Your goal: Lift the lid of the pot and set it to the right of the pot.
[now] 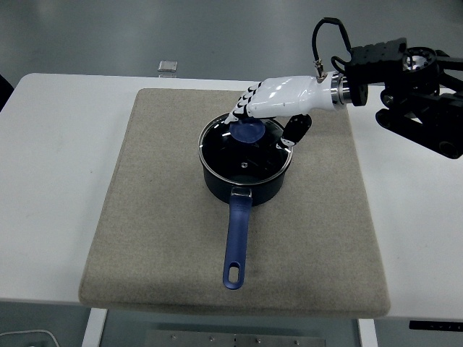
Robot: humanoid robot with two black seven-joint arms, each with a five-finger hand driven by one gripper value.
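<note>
A white tabletop point(58, 144) holds a big gray mat point(159, 238). A dark pot point(246, 170) with a blue handle sits on it. The right hand point(271, 97) pinches the blue knob of the lid point(246, 148), tilted over the pot. The floor behind is gray.

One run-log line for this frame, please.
right robot hand: over lid knob, grip unclear | lid: on pot | pot: on mat | left arm: not in view

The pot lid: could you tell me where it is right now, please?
In the head view, the pot lid sits on the pot near the middle of the grey mat, with the right hand at its blue knob.
</note>
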